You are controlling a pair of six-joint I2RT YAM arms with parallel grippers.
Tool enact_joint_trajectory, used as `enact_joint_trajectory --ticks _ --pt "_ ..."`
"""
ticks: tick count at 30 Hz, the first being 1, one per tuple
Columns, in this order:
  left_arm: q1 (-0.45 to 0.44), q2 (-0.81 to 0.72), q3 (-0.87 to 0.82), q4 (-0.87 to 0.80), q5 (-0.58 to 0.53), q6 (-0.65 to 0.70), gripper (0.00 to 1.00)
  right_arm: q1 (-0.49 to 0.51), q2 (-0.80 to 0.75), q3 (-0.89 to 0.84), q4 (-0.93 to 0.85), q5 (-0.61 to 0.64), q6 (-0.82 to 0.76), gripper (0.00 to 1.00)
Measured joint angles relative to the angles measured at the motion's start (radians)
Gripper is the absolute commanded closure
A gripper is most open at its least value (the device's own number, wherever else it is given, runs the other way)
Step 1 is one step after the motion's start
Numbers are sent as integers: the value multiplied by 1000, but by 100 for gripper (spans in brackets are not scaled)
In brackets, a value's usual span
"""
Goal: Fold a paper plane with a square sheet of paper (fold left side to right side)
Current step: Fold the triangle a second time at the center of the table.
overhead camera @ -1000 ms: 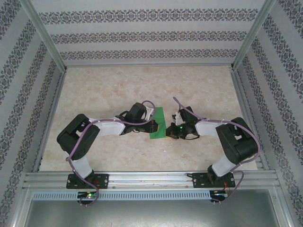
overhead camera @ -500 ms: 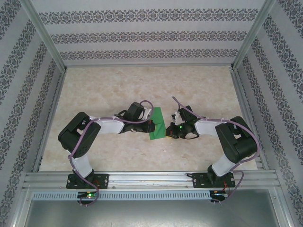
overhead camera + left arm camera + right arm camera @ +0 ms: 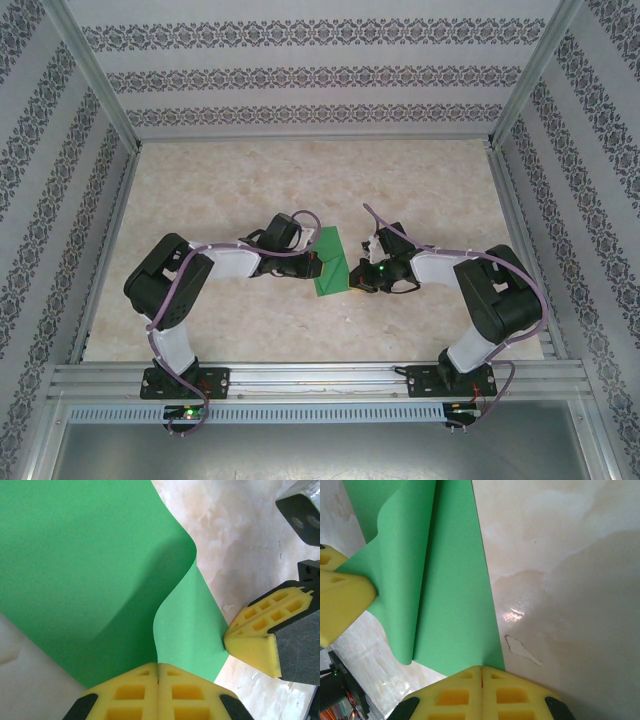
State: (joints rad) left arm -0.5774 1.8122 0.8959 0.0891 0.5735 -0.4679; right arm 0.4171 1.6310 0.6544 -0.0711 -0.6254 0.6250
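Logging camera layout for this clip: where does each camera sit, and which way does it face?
Top external: above and behind, facing down at the table; both arms show whole.
Left wrist: on the left wrist, looking along the shut left claw onto the green sheet.
Right wrist: on the right wrist, looking along the shut right claw onto the sheet.
Shared: each wrist view catches the other claw.

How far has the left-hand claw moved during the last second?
Yes, but only slightly: the left gripper, shut on the square sheet of paper, has edged left, toward the table's left rail.
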Motion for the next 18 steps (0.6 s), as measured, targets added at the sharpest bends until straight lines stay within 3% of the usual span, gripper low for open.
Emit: enact_joint_trajectory --ticks 18 --pt "15 13 14 -30 -5 25 100 0 8 5 1 -9 -2 100"
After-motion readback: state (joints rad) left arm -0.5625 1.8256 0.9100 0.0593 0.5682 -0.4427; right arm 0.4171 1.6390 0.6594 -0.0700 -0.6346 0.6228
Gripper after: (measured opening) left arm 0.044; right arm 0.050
